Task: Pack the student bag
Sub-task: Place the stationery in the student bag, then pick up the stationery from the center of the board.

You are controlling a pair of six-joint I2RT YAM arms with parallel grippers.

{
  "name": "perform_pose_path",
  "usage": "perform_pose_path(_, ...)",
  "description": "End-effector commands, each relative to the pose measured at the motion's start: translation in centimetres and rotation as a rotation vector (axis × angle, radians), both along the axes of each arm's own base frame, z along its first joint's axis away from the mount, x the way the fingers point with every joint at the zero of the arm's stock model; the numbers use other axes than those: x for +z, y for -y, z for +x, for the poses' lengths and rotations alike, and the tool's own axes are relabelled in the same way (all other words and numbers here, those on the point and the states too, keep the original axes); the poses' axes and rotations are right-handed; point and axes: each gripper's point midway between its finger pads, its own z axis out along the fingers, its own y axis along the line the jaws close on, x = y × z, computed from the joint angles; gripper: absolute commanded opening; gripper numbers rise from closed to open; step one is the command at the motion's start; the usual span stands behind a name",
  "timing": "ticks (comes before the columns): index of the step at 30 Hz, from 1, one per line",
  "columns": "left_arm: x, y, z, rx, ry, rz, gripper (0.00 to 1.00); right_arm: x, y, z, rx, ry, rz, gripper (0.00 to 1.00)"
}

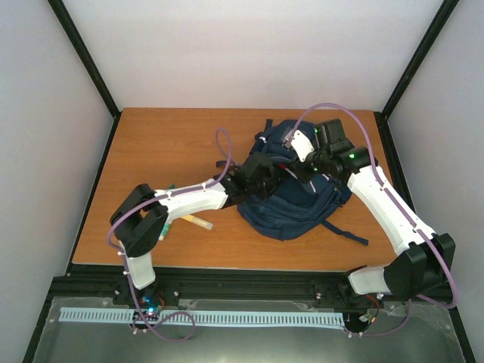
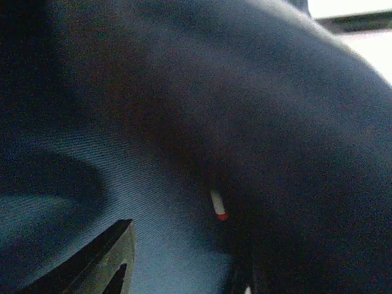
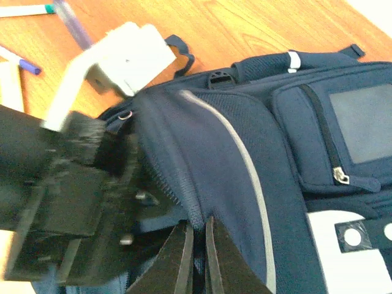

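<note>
The student bag point(image 1: 302, 204) lies on the wooden table, navy with a thin white stripe and white patches point(image 3: 343, 245). My right gripper point(image 3: 199, 236) is shut on the zippered rim of the bag's opening and holds it up. My left gripper point(image 1: 261, 175) reaches into that opening. In the left wrist view it point(image 2: 180, 272) stands open over dark blue fabric point(image 2: 184, 122), with nothing between its fingers point(image 2: 110, 260). A white pen with a red tip point(image 2: 217, 205) lies inside the bag just beyond them. The left arm's black wrist point(image 3: 67, 202) is beside the held rim.
Loose pens lie on the table left of the bag: a cream one point(image 1: 198, 221), a green-capped marker point(image 3: 24, 10) and a blue-tipped pen point(image 3: 21, 61). A dark strap point(image 1: 348, 233) trails toward the front edge.
</note>
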Motion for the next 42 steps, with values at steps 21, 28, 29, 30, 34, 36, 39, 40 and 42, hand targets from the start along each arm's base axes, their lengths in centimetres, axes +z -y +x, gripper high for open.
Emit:
perform_pose_path(21,-3.4,-20.5,-11.1,-0.11,-0.003,0.677,0.68,-2.1,0.0,-0.7,0.03,0.102,0.142,0.03)
perform_pose_path(28,-5.3,-27.0,-11.3,0.072,-0.142,0.763,0.75,-2.3,-0.5,-1.3,0.063,0.089,0.161,0.03)
perform_pose_path(29,-5.7,-27.7,-11.3,0.088,-0.164,0.766,0.75,-2.3,-0.5,-1.3,0.065,0.087,0.161,0.03)
perform_pose_path(30,-6.0,-28.4,-11.3,0.106,-0.185,0.768,0.75,-2.4,-0.5,-1.3,0.067,0.086,0.16,0.03)
perform_pose_path(34,-6.8,-30.3,-10.9,0.168,-0.242,0.769,0.74,-2.6,-0.5,-1.4,0.072,0.085,0.157,0.03)
perform_pose_path(36,-7.1,-31.0,-10.7,0.194,-0.262,0.767,0.72,-2.6,-0.5,-1.5,0.074,0.084,0.154,0.03)
perform_pose_path(39,-7.8,-31.6,-10.4,0.218,-0.297,0.757,0.71,-2.9,-0.5,-1.5,0.076,0.08,0.151,0.03)
perform_pose_path(40,-8.0,-31.8,-10.3,0.225,-0.309,0.755,0.7,-2.9,-0.5,-1.5,0.078,0.081,0.15,0.03)
perform_pose_path(42,-8.5,-31.8,-10.0,0.227,-0.329,0.744,0.69,-2.9,-0.5,-1.5,0.079,0.08,0.15,0.03)
